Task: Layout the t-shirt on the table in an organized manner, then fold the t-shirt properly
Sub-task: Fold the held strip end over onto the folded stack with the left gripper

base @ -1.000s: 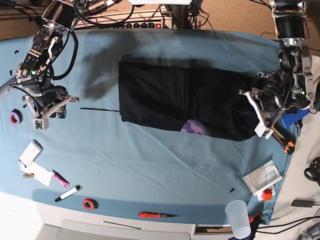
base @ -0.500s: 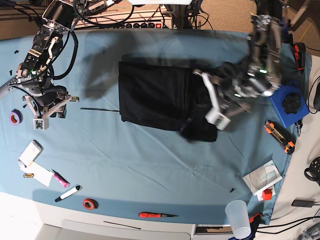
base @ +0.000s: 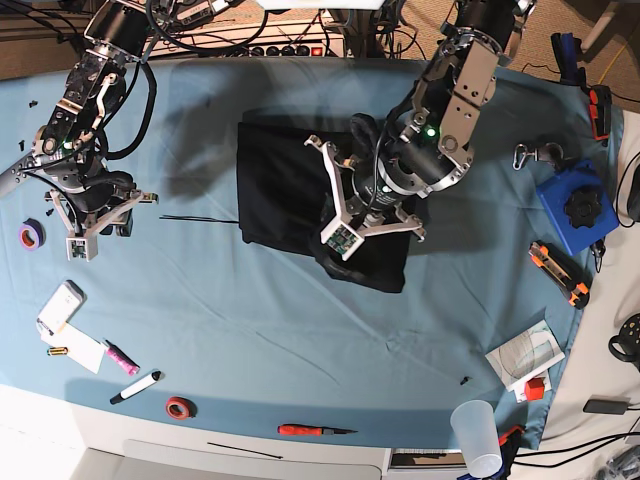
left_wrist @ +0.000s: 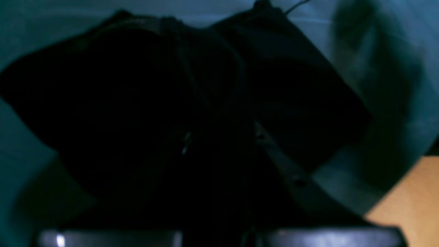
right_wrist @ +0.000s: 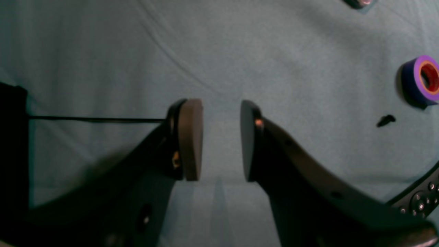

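Fabric of black t-shirt (base: 285, 190) bunched in closed left fingers (base: 338, 238), shirt spread below and beside them on blue table (base: 300, 320). Right fingers (right_wrist: 221, 139) parted, gripping nothing, poised above bare cloth, shirt well apart. Purple tape roll (right_wrist: 423, 79) and small black screw (right_wrist: 386, 120) lie off to one side of right fingers.

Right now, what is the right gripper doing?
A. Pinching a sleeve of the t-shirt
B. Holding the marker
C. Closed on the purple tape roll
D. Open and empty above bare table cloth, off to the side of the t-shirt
D: in the right wrist view the right gripper shows a clear gap between its pads with only the table cloth beneath; the t-shirt lies apart from it in the base view.
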You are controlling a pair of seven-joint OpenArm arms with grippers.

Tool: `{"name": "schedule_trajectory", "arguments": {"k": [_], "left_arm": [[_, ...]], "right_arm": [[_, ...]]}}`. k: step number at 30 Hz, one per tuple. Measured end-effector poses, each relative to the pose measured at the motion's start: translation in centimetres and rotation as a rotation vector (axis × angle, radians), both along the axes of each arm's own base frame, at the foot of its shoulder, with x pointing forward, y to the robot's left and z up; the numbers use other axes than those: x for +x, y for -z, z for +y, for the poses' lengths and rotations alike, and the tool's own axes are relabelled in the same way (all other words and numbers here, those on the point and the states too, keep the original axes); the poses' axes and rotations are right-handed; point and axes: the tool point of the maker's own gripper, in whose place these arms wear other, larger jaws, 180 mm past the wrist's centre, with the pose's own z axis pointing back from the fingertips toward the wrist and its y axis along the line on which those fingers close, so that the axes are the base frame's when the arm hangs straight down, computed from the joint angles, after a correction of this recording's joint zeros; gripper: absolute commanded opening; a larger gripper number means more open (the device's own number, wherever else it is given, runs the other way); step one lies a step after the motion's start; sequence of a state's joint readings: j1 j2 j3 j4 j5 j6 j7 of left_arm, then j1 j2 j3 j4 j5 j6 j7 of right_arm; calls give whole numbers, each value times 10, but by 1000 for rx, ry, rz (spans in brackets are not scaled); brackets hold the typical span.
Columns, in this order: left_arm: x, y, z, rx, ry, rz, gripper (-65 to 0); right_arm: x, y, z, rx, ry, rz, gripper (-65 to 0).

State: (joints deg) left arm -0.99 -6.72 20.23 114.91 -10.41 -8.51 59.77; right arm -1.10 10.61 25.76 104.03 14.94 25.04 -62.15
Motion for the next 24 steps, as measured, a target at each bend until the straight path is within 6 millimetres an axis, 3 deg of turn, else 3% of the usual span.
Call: {"name": "schedule_trajectory", "arguments": {"k": [6, 10, 18, 24], "left_arm": [[35, -15, 40, 82, -127, -95, -650], [33, -9, 55, 50, -161, -33, -650], [14, -19, 10, -111, -15, 18, -650], [-17, -20, -47, -99, 145, 14, -650]], "right_arm": [[1, -1, 0, 0, -1, -5, -461], [1, -1, 0, 0, -1, -5, -461], [2, -2, 0, -1, -2, -14, -461], [2, -2, 0, 0, -2, -13, -461]]}}
